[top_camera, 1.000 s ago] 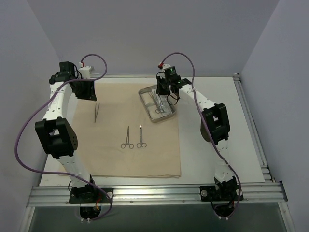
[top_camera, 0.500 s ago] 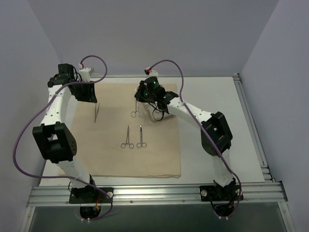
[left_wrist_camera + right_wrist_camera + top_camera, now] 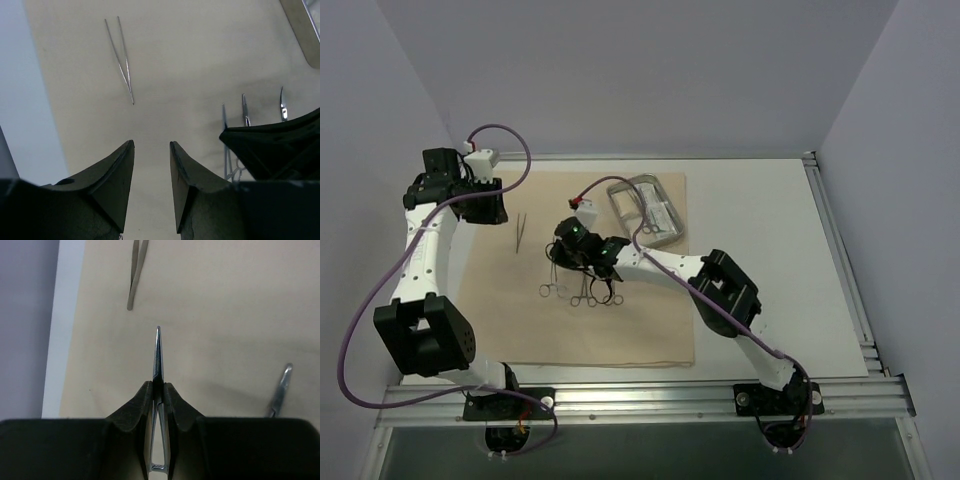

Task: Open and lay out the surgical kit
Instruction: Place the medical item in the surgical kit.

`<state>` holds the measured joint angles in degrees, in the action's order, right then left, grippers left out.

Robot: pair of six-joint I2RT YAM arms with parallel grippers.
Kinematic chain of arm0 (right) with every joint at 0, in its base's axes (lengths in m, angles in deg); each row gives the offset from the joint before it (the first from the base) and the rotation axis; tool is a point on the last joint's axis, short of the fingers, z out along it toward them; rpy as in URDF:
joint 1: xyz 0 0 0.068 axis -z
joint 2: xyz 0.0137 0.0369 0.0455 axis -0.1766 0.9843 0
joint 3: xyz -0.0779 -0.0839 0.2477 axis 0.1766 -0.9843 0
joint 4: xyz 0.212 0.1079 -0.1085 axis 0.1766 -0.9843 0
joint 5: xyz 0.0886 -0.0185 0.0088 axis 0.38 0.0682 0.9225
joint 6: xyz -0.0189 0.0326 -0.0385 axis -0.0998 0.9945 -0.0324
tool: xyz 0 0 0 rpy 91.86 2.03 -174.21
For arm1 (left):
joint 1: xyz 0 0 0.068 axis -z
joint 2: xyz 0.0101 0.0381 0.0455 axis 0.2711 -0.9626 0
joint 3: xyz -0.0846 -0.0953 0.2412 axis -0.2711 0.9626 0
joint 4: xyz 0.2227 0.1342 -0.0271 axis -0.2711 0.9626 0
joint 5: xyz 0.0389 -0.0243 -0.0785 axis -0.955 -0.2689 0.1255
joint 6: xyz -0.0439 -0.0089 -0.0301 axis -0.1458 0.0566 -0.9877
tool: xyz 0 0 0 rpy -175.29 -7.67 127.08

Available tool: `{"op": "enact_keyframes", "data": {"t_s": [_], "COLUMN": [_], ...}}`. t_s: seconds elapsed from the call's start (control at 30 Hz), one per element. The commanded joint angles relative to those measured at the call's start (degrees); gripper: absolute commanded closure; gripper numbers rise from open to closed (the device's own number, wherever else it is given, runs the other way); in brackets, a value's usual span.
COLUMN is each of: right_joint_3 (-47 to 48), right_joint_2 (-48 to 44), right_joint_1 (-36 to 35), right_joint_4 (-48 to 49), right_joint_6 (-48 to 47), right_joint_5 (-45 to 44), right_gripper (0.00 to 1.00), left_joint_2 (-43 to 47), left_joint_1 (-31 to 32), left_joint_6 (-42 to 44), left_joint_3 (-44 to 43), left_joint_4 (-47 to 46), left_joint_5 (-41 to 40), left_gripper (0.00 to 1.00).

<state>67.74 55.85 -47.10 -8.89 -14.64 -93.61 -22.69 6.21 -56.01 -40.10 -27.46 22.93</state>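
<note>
The right gripper [image 3: 158, 388] is clamped on thin forceps [image 3: 157, 351] over the middle of the beige cloth wrap [image 3: 640, 330], while the left gripper [image 3: 151, 150] gapes empty near the tweezers [image 3: 121, 55], toward the bench's far-left corner.

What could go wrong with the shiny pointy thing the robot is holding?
The thin steel ring-handled instrument, pinched in the jaws of the right gripper, might land crossed over the steel forceps lying close beside it. Its tip could snag and wrinkle the beige cloth wrap.
</note>
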Motion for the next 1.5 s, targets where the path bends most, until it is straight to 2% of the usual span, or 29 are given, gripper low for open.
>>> {"op": "enact_keyframes", "data": {"t_s": [0.0,0.13,0.27,0.63,1.2,1.23,1.33,1.47], "right_joint_3": [5.11,11.78,14.61,18.39,19.10,19.10,18.66,17.96], "right_joint_2": [4.22,8.80,11.70,16.09,17.59,17.59,17.51,16.98], "right_joint_1": [-1.43,-2.22,-2.40,-2.40,-1.96,-1.79,-1.70,-1.61], "right_joint_4": [-3.76,-6.49,-9.55,-15.11,-15.46,-15.37,-15.20,-14.76], "right_joint_6": [3.62,4.67,5.29,4.15,5.46,5.64,6.08,6.61], "right_joint_5": [-3.97,-4.05,-5.28,-8.80,-9.15,-9.15,-8.89,-8.89], "right_gripper": [1.00,1.00,1.00,1.00,1.00,0.99,0.86,0.80], "left_joint_2": [4.59,5.39,5.21,4.60,4.42,4.42,4.42,4.42], "left_joint_1": [-0.15,-0.15,-0.15,-0.15,-0.24,-0.24,-0.24,-0.24], "left_joint_6": [-0.39,0.05,0.58,1.28,1.72,1.81,1.90,1.99], "left_joint_3": [0.85,1.90,2.26,2.17,2.43,2.43,2.43,2.43], "left_joint_4": [-4.47,-5.35,-5.35,-5.53,-5.35,-5.35,-5.35,-5.35], "left_joint_5": [-0.40,-0.75,-0.40,-0.40,-0.31,-0.40,-0.49,-0.49], "left_gripper": [0.56,0.56,0.56,0.56,0.56,0.56,0.56,0.56]}}
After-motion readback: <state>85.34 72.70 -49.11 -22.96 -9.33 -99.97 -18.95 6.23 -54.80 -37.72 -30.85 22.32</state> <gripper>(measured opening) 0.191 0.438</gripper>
